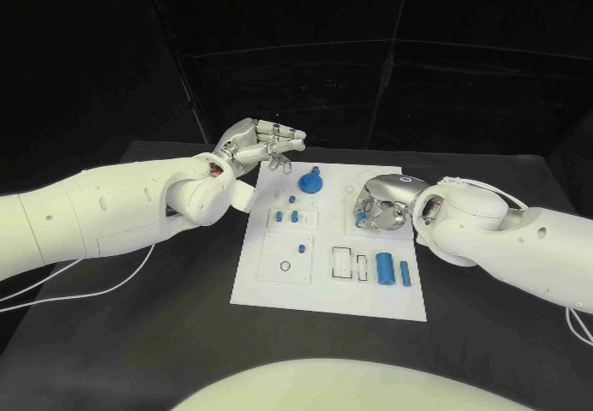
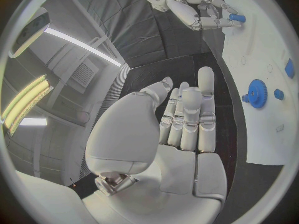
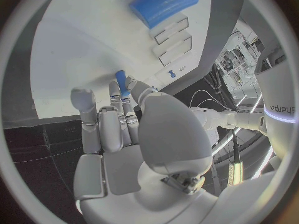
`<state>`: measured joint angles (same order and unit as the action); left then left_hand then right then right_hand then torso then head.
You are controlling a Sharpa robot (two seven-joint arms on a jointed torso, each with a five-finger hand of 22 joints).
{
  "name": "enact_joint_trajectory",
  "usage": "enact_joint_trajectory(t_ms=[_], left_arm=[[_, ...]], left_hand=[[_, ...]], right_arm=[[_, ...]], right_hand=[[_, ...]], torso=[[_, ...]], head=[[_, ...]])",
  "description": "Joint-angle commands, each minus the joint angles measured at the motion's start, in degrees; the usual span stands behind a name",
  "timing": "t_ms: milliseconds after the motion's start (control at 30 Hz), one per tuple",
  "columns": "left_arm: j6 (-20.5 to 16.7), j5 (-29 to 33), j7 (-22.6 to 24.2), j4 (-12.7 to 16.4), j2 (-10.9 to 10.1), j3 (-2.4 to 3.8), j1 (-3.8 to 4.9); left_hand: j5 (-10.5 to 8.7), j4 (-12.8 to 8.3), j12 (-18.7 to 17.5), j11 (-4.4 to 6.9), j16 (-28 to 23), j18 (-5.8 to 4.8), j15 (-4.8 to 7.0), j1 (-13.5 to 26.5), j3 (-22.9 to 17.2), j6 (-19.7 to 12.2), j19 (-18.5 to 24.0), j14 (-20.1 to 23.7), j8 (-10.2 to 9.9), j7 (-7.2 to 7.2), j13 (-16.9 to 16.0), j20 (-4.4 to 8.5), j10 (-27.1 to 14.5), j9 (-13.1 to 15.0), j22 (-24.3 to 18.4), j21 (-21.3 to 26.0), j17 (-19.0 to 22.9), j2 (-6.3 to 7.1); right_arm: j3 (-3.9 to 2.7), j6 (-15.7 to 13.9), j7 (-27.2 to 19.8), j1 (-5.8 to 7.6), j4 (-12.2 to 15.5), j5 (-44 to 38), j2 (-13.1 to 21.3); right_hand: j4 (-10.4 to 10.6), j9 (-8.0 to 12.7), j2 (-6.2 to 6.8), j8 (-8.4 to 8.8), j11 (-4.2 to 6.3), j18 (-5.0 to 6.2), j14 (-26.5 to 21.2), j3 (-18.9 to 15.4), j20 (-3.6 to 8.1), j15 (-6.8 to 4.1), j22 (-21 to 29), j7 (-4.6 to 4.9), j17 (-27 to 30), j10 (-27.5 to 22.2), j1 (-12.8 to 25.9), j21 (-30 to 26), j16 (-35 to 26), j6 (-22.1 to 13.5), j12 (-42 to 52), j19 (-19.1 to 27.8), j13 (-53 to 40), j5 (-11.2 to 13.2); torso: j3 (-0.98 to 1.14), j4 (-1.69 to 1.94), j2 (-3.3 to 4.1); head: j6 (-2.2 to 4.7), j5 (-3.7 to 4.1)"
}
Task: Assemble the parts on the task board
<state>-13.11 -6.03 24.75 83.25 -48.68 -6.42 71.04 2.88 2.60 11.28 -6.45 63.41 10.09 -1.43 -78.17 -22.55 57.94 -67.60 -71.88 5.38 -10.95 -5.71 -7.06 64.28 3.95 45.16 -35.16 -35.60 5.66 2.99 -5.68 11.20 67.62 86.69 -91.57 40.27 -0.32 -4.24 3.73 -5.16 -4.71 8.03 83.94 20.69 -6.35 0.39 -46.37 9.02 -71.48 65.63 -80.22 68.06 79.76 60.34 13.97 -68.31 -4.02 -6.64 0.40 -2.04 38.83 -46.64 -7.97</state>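
Blue peg [image 3: 121, 82] pinched in right hand [image 1: 380, 208] fingers, left hand [image 1: 256, 144] empty, fingers apart

One white task board [image 1: 272, 291] is seen on one black table [image 1: 148, 342]. Two white arms are counted, each ending in one silver hand: the left hand [image 1: 256, 144] and the right hand [image 1: 386, 204]. On the board, one blue gear-shaped part [image 1: 312, 181], one large blue cylinder [image 1: 386, 268] and one thinner blue pin [image 1: 405, 273] are counted; several smaller blue pieces cannot be counted reliably.
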Motion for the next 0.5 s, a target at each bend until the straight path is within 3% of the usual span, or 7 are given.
enact_joint_trajectory(t_ms=[33, 233, 500], left_arm=[[0.53, 0.20, 0.25, 0.11, -0.01, 0.04, 0.08], [0.48, 0.20, 0.25, 0.13, -0.09, 0.04, 0.08], [0.40, 0.20, 0.23, 0.11, -0.14, 0.04, 0.08]], left_hand=[[0.11, 0.02, 0.09, 0.07, -0.20, 0.32, -0.05, 0.18, 0.35, -0.39, 0.19, 0.24, 0.17, 0.16, -0.08, -0.11, -0.52, -0.06, -0.07, 0.05, 0.08, 0.04], [0.11, 0.02, 0.09, 0.07, -0.20, 0.32, -0.05, 0.18, 0.35, -0.39, 0.19, 0.24, 0.17, 0.16, -0.08, -0.11, -0.52, -0.06, -0.07, 0.05, 0.08, 0.04], [0.11, -0.03, 0.29, 0.06, -0.09, 0.34, -0.07, 0.04, 0.42, -0.46, 0.17, 0.24, 0.26, 0.15, -0.11, -0.14, -0.66, -0.04, -0.15, 0.15, -0.02, -0.02]], right_arm=[[0.05, 0.76, 0.64, 0.02, -0.05, -0.62, -0.04], [0.05, -3.20, 0.49, 0.00, 0.33, -0.74, 0.42], [0.02, -13.30, -2.34, 0.01, 3.23, 1.56, 2.43]], right_hand=[[0.05, -0.04, -0.01, -0.22, 0.06, -0.03, 2.48, 0.38, 0.17, -0.35, -0.05, -0.02, -0.09, 0.51, -0.01, 0.37, 0.26, 0.46, -0.24, -0.26, -0.06, 0.27], [0.13, -0.03, 0.03, -0.26, 0.19, -0.10, 2.52, 0.66, 0.29, -0.48, -0.41, -0.17, -0.12, 1.08, 0.18, 0.59, 0.30, 0.91, -0.48, -0.48, -0.07, 0.25], [-0.31, 0.04, 0.15, -0.16, 0.33, -0.25, 2.66, 1.46, 0.48, -0.63, -1.23, -0.26, -0.60, 1.67, -0.23, 1.10, 0.60, 1.37, -1.07, -0.97, -0.02, -0.32]], torso=[[-0.01, -0.06, -0.09], [-0.02, -0.06, -0.15], [-0.04, -0.01, -0.16]], head=[[-0.08, -0.01], [0.04, 0.10], [0.32, 0.24]])
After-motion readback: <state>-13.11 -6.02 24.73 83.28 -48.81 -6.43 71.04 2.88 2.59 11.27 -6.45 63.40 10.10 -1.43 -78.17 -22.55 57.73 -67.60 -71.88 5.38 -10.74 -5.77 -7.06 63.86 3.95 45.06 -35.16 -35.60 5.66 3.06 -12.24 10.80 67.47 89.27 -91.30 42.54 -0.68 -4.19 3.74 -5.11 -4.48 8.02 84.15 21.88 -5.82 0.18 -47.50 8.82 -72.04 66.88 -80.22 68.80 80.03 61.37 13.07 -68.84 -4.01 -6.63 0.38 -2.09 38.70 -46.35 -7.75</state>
